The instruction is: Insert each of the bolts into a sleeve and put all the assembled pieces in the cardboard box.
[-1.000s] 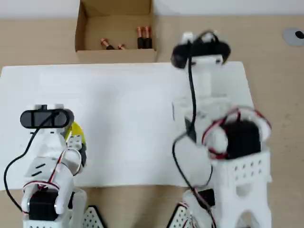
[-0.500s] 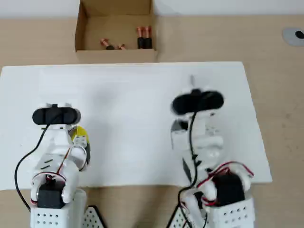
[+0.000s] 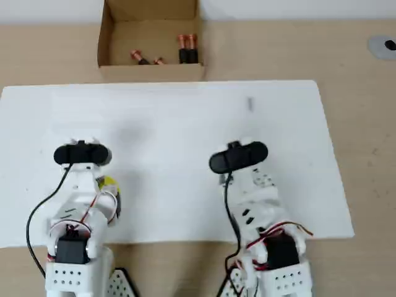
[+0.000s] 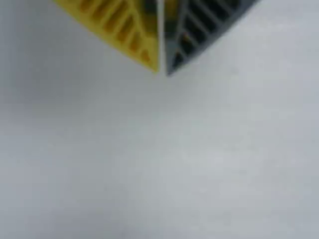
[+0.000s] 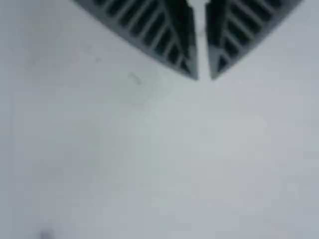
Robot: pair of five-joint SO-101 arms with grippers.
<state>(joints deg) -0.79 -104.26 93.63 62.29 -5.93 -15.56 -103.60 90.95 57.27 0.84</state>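
The cardboard box [image 3: 151, 72] stands at the table's far edge. Inside it are two upright copper-and-black assembled pieces [image 3: 187, 49] and two more lying pieces [image 3: 139, 57]. Both arms are folded back at the near edge of the white sheet [image 3: 173, 124]. My left gripper [image 4: 162, 69], with one yellow and one grey finger, is shut on nothing just above the sheet; its yellow finger [image 3: 106, 182] shows beside the left arm. My right gripper [image 5: 203, 77] has two grey fingers almost touching, with nothing between them, and points down at bare sheet.
A grey round disc [image 3: 382, 46] lies on the wooden table at the far right. A small grey mark [image 3: 250, 103] is on the sheet in front of the right arm.
The right arm has drawn back from beside the box to the near edge of the sheet. The left arm shifted slightly right and folded lower.
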